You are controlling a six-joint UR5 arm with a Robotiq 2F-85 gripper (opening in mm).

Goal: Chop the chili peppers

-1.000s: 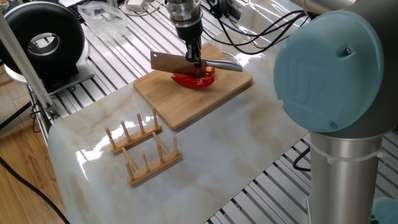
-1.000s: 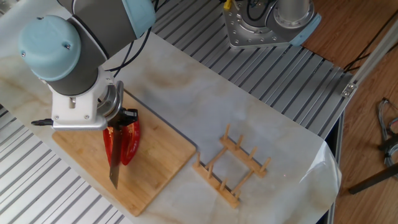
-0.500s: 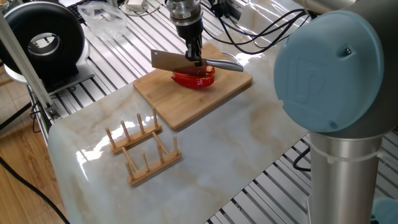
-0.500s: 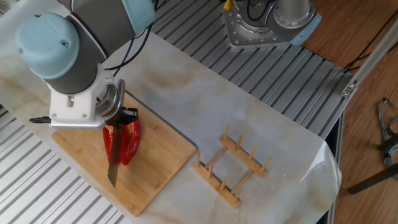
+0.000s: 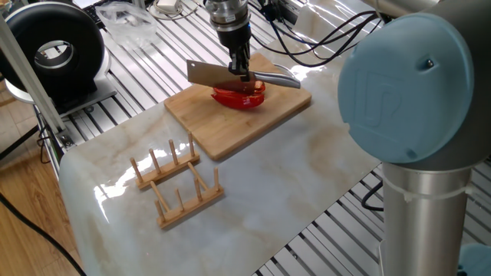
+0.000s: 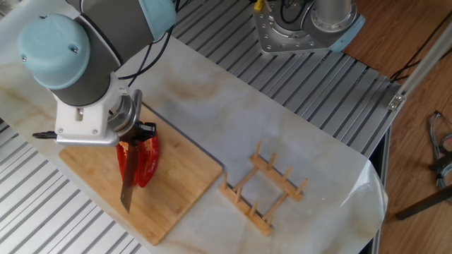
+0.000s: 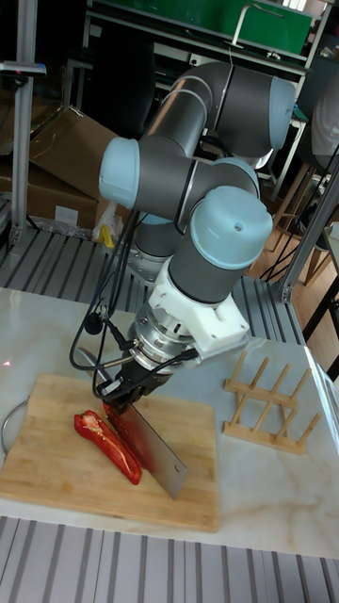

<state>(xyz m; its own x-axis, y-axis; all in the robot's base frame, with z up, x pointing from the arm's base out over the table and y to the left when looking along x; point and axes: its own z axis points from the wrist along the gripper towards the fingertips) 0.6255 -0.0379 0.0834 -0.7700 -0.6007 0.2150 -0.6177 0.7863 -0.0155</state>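
Change: knife (image 6: 128, 185) and arm sit a touch higher than a second ago; chili and board unmoved.
Worktop (image 5: 291, 184): pale marble slab on a slatted metal frame.
Board (image 6: 180, 187): bamboo, flat on the worktop.
Rack (image 5: 175, 182): wooden peg rack, close beside the board.
Tool (image 7: 121, 393): clamped on the cleaver's blade near the handle, blade down over the chili.
Chili peppers (image 7: 105, 441): red halves lying on the board, beside the blade.
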